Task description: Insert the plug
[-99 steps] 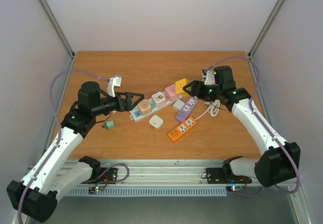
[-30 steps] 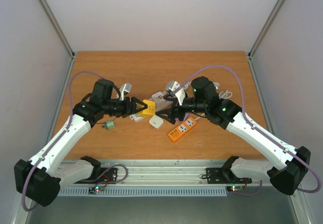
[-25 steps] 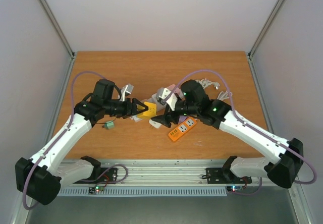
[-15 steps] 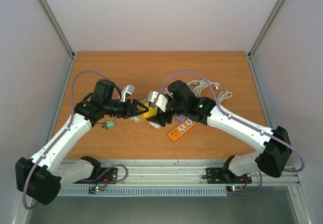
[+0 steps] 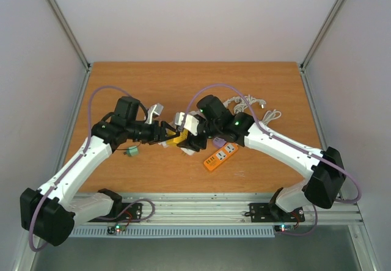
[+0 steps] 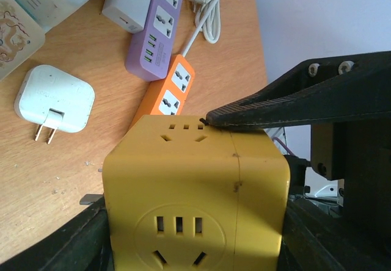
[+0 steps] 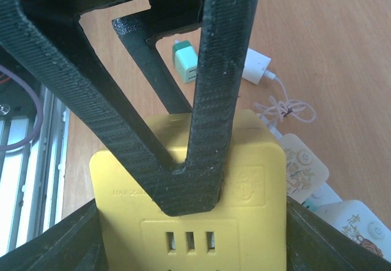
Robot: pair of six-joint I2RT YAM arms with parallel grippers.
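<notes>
- In the left claw (image 5: 169,134): a yellow socket cube (image 6: 195,179), clenched between both fingers and held off the tabletop (image 5: 153,82), above its middle.
- Around the same cube from the opposite side: the right claw (image 7: 192,240), one dark finger close against each flank. Cannot tell from either wrist view whether pressed tight or just short of contact.
- From the left wrist: one right-hand finger (image 6: 293,100) stretched across the cube's upper right edge, tip at the top socket face.
- From the right wrist: one left finger in front as a black V, its tip on the cube's near face.
- Down on the wood, gripped by neither arm: a white plug (image 6: 55,97), lying flat with two bare prongs showing.
- Near that plug: an orange power strip (image 6: 168,91) just beside a purple power strip (image 6: 156,30), a small white block (image 6: 125,5) just beside the purple one, and a white cord (image 6: 211,8) bundled beyond.
- Off to the left arm's side, well apart from the strips: a small teal plug (image 5: 131,151), alone on the tabletop.
</notes>
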